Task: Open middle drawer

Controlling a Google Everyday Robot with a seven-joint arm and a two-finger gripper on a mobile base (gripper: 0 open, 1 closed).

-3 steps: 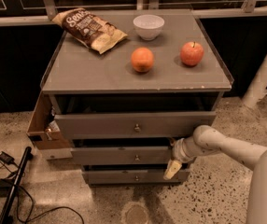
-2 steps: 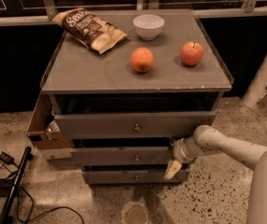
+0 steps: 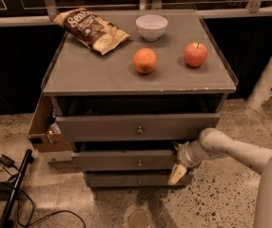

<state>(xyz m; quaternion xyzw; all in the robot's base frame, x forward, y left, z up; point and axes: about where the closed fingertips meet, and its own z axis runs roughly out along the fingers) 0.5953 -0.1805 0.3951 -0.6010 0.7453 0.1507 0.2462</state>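
Observation:
The middle drawer (image 3: 112, 160) is the second of three grey fronts in the cabinet, with a small round metal knob (image 3: 139, 163) at its centre. Its front sits slightly forward of the bottom drawer (image 3: 126, 180) and behind the top drawer (image 3: 102, 127), which is pulled out furthest. My gripper (image 3: 178, 169) is at the right end of the middle drawer's front, low beside the cabinet, with the white arm (image 3: 231, 151) reaching in from the right. The contact point with the drawer is hidden.
On the cabinet top (image 3: 93, 75) lie a chip bag (image 3: 91, 30), a white bowl (image 3: 151, 26), an orange (image 3: 145, 61) and an apple (image 3: 195, 54). A cardboard box (image 3: 43, 127) stands at the cabinet's left. Cables and a black bar (image 3: 12, 189) lie on the floor at left.

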